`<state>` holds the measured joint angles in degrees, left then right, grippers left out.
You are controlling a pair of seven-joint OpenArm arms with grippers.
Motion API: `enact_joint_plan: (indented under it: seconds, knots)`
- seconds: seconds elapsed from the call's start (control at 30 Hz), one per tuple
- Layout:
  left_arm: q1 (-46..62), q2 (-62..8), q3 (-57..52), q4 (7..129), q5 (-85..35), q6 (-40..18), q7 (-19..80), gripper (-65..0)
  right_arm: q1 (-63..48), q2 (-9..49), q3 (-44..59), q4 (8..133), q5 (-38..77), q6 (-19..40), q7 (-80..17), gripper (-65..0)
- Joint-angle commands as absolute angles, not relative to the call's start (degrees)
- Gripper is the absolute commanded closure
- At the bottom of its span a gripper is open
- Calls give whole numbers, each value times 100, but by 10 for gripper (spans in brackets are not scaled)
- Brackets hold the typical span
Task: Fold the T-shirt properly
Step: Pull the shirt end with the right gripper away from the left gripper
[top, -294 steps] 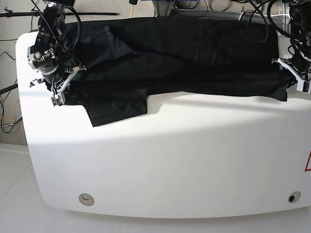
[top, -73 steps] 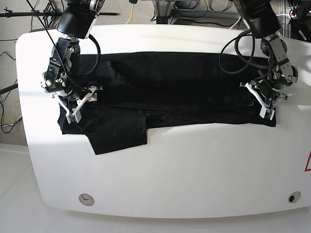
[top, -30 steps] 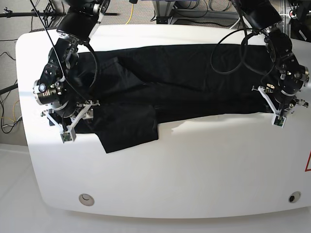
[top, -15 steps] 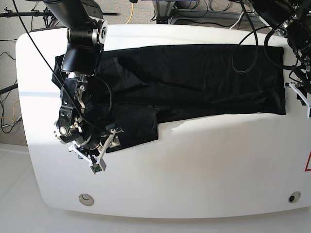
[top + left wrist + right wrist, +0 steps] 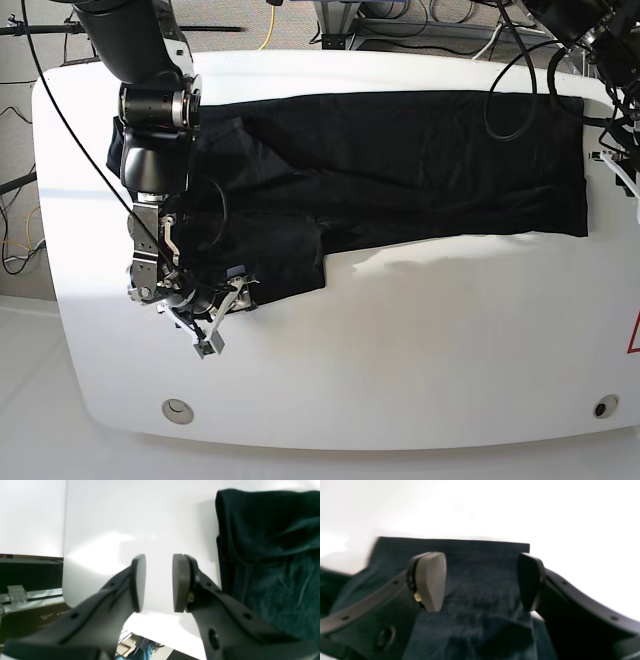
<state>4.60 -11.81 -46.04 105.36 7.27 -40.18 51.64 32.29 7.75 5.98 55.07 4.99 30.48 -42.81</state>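
T-shirt (image 5: 400, 160) lies flat along the counter's (image 5: 400, 350) far edge. Right end effector (image 5: 481, 582) spread over its near-left sleeve corner, empty. Left end effector (image 5: 159, 582) parted, empty, at the counter's right edge beside the shirt.

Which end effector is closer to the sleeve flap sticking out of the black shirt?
The right end effector hovers open at the sleeve flap; the left end effector is off the T-shirt's far end.

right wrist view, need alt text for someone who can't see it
The right gripper hangs open over a flap of the black T-shirt, its two dark pads apart with nothing between them. The flap's straight edge ends on the bright white table beyond.
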Motion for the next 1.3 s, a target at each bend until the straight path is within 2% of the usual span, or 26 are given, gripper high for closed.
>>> enact_joint_plan:
  seconds: [0.0,0.13,0.47,1.0,1.07,1.13,1.23,1.27]
  knots:
    - [453,-1262,-4629,10642,708,-4000,5086,-162,3477,901,611,5209,576,3073,-3829,-430]
    - [462,-1174,-4629,10615,708,-4000,5086,-162,3521,1042,611,4884,391,3073,-3415,-430]
    - [549,-1095,-4620,10615,708,-4000,5086,-162,3521,927,655,4426,-690,3073,-2615,-430]
    - [549,-1095,-4620,10615,708,-4000,5086,-162,3310,567,655,4330,-901,3081,-2545,-421]
    - [549,-1095,-4629,10615,708,-4000,5086,-162,3266,567,655,4330,-901,3090,-2545,-393]
    - [558,-1095,-4629,10615,708,-4000,5086,-162,3240,558,655,4330,-901,3090,-2545,-333]
    - [558,-1095,-4629,10615,708,-4000,5086,-162,3240,558,655,4330,-901,3081,-2545,-179]
    - [558,-1095,-4629,10615,708,-4000,5086,-162,3240,558,655,4330,-892,3081,-2545,-103]
